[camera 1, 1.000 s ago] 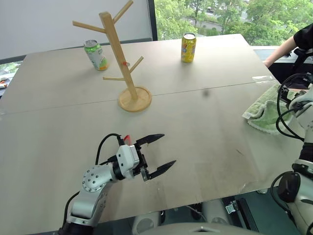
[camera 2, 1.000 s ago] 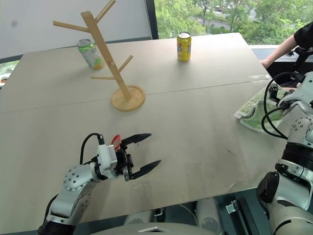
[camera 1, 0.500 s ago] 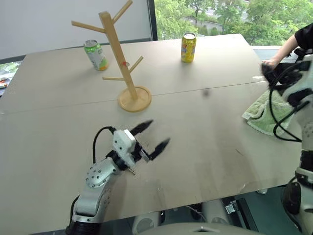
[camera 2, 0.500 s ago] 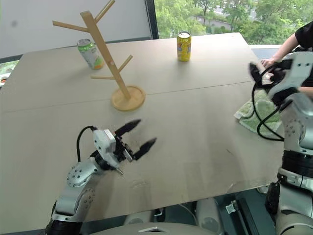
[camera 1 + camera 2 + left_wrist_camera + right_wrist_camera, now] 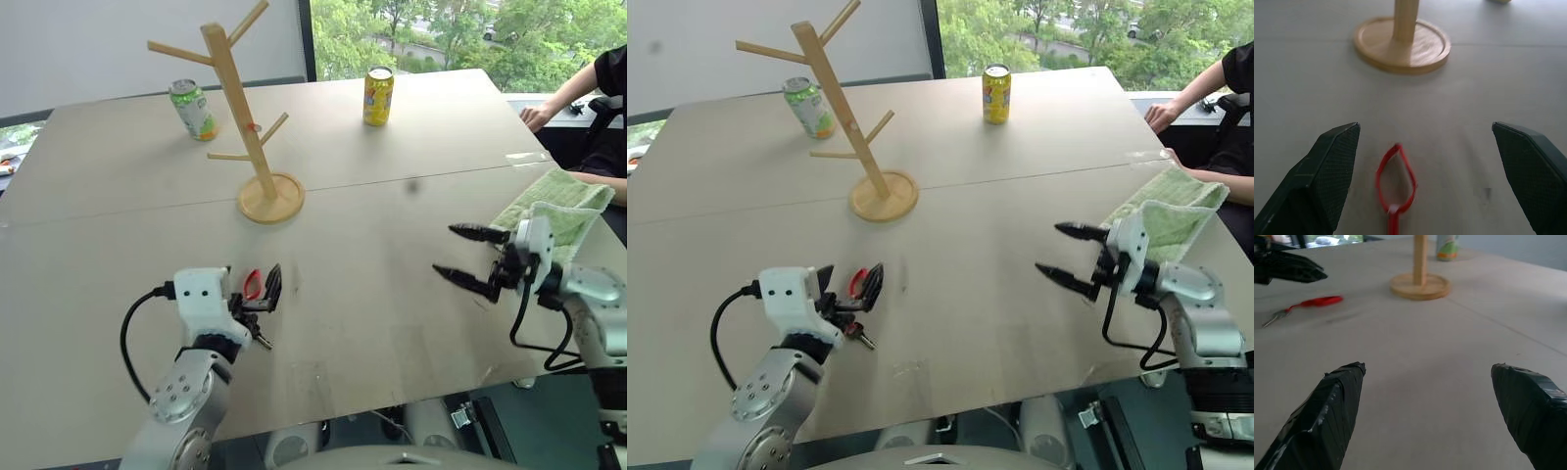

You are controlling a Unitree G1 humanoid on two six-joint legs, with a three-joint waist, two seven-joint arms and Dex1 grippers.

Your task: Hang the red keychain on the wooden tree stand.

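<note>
Red keychain (image 5: 1396, 178) lay flat on bench (image 5: 392, 235) — thin oval plastic loop, between wide-spread fingers of left gripper (image 5: 1430, 176), untouched. Head and right wrist views showed silver key trailing from loop. Wooden tree stand (image 5: 257, 147) upright beyond, round disc base, angled pegs. Right gripper (image 5: 468, 257) spread wide, holding nothing, well apart — green towel (image 5: 549, 201) beside it.

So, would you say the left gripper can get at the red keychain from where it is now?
Probably yes. The left gripper is open, its fingers either side of the red keychain, which lies flat on the table just ahead of it. Nothing lies between them; the wooden tree stand is well beyond.
</note>
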